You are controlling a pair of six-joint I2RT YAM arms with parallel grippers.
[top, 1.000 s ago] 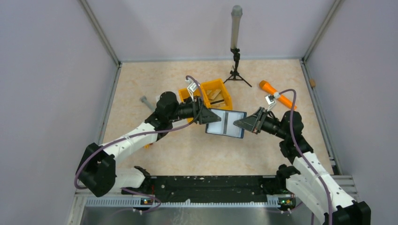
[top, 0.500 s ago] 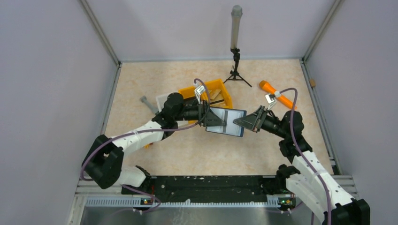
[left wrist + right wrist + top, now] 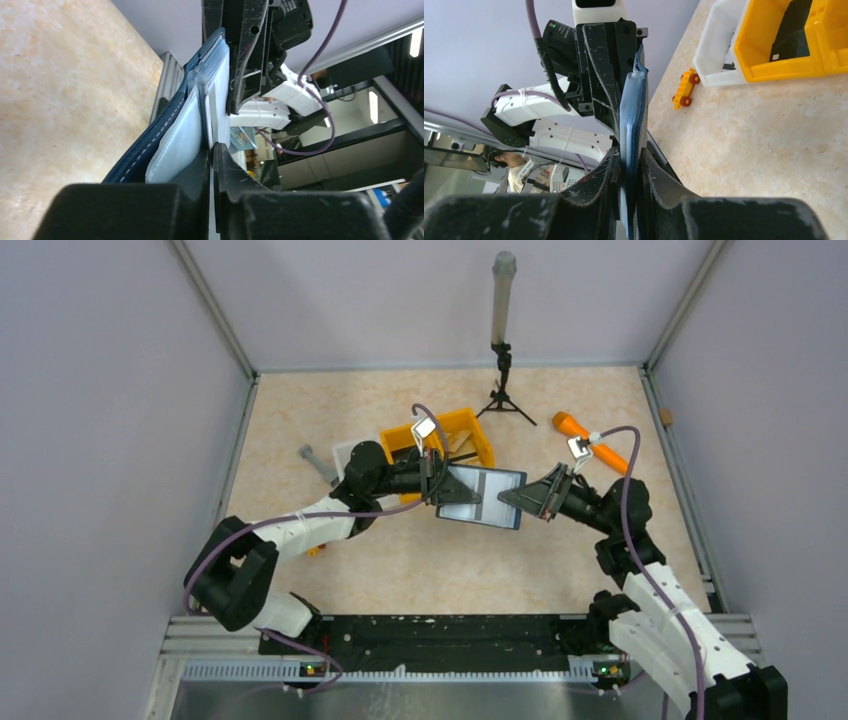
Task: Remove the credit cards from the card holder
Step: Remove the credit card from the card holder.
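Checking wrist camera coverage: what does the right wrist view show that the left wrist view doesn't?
Only the right wrist: the yellow bin, a white tray beside it and a small toy car. Only the left wrist: the card holder's stitched navy cover and pale pocket face. Both: the holder edge-on, with the right gripper shut on it and the left gripper closing at a pocket face.

Matt stitched navy leather card holder (image 3: 146, 146)

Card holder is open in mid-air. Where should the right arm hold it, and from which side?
On the outer edge of the card holder's right half, coming in from the right, edge-on. The flap is thin and flat, so the right gripper's jaws can span its thickness, leaving the pocket faces clear for the left gripper.
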